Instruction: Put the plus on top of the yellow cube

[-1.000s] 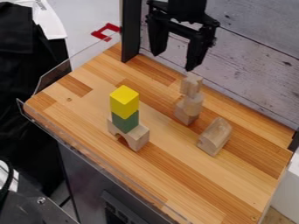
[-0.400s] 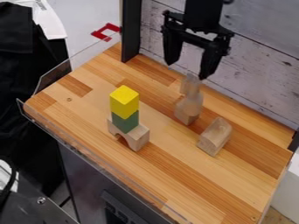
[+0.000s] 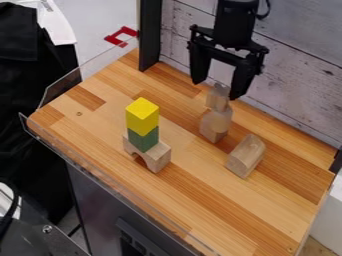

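Note:
The open gripper (image 3: 217, 89) hangs over the back of the table, its fingertips on either side of the top of a pale wooden stack, apparently without closing on it. In that stack, a small light wood piece (image 3: 217, 98) sits above a rounded wooden block and a pale base block (image 3: 212, 131). I cannot tell for certain whether the small top piece is the plus. To the front left, the yellow cube (image 3: 142, 116) rests on a green block (image 3: 143, 139), which stands on a wooden arch (image 3: 156, 156). The yellow cube's top face is bare.
Right of the pale stack lies a wooden block (image 3: 246, 156) with a slanted shape. A clear low guard runs along the table's left and front edges. A black post (image 3: 150, 35) rises at the back left corner, and a plank wall stands behind the table (image 3: 220, 200).
The gripper has moved to the right and lower, from above and left of the pale stack to around its top. It stays open, and the blocks have kept their places.

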Controlling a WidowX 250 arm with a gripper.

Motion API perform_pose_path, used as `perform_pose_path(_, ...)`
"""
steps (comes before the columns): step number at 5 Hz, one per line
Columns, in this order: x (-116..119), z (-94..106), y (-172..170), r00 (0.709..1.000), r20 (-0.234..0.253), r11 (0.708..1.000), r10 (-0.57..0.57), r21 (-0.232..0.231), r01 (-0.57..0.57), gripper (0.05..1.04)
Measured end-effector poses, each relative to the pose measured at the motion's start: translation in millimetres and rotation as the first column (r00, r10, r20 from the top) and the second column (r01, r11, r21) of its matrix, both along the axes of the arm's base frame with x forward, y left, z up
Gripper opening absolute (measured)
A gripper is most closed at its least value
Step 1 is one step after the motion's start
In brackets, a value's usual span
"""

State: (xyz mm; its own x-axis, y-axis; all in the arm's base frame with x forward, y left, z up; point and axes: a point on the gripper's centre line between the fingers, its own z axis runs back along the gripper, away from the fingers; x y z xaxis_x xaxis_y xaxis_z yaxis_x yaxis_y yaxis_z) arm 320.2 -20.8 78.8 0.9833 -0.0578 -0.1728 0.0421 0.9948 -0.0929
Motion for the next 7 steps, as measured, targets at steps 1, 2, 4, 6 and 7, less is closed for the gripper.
perform_pose_path(1,2.6,-8.8,-0.5,1.000,-0.022,1.000,0.007,-0.001,-0.007,0.999)
perform_pose_path(2,6.3,-16.0,-0.3,0.999,-0.032,1.000,0.019,0.000,-0.019,0.999)
perform_pose_path(4,9.7,-27.6,2.4,0.998,-0.044,0.999,0.043,-0.009,-0.043,0.686)
perform_pose_path(6,8.9,-27.3,1.9,0.998,-0.049,0.999,0.039,-0.016,-0.040,0.464)
perform_pose_path(7,8.0,-27.0,1.5,0.998,-0.055,0.999,0.038,-0.023,-0.039,0.464)
